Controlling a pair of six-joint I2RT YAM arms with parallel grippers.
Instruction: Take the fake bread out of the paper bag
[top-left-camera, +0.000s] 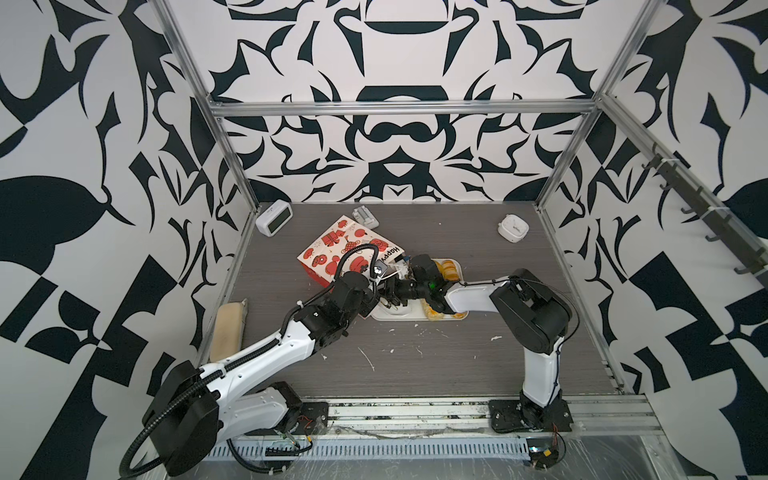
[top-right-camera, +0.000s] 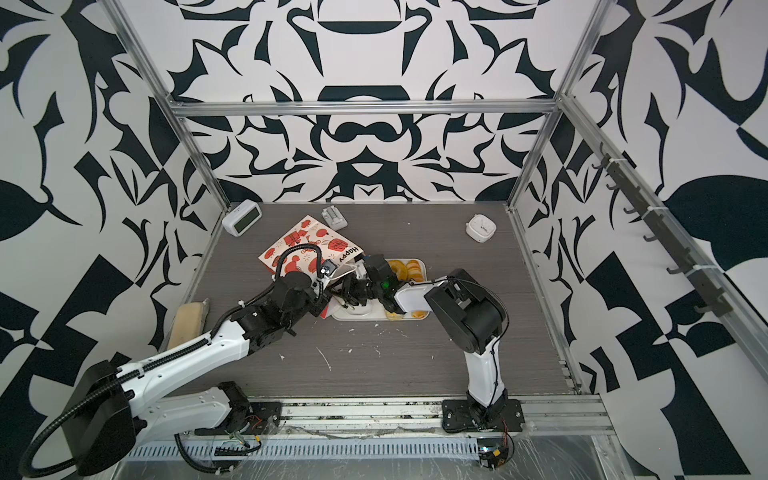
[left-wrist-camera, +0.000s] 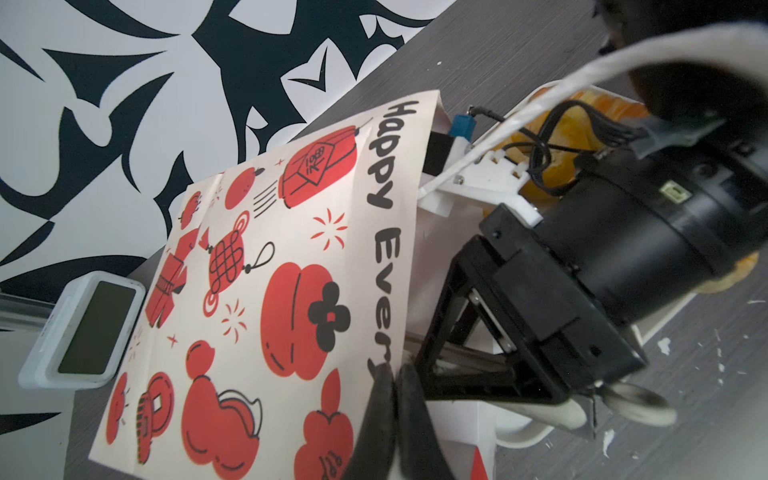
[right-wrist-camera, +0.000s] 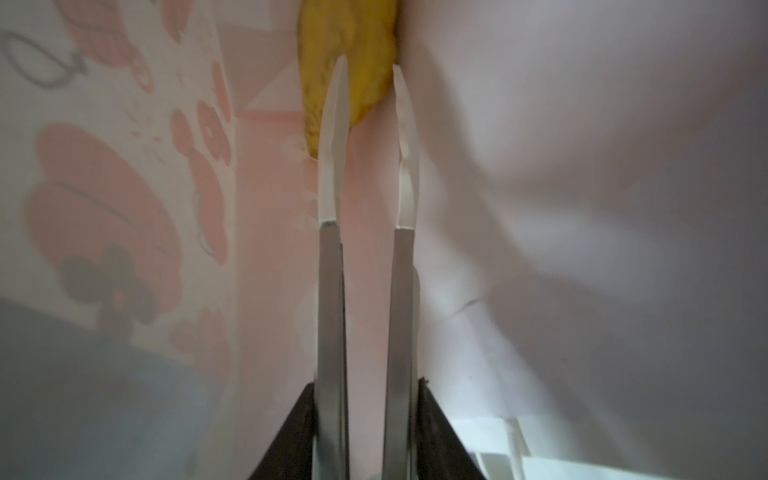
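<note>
The paper bag (top-left-camera: 336, 249) (top-right-camera: 299, 245) lies on its side on the grey table, mouth toward the white tray (top-left-camera: 415, 319). My left gripper (left-wrist-camera: 392, 374) is shut on the rim of the bag's printed face (left-wrist-camera: 270, 291). My right gripper (right-wrist-camera: 368, 66) carries long white-tipped tongs and reaches deep inside the bag. Its jaws stand apart, with the tips on either side of the end of one yellow fake bread (right-wrist-camera: 320, 50) at the bag's bottom. In both top views these tips are hidden by the bag. Other golden pastries (top-left-camera: 449, 269) (top-right-camera: 409, 268) lie on the tray.
A white digital clock (top-left-camera: 274, 217) (left-wrist-camera: 87, 332) stands at the back left and a small grey object (top-left-camera: 365, 217) just behind the bag. A white timer (top-left-camera: 513, 227) sits at the back right. A pale beige block (top-left-camera: 226, 332) lies along the left edge.
</note>
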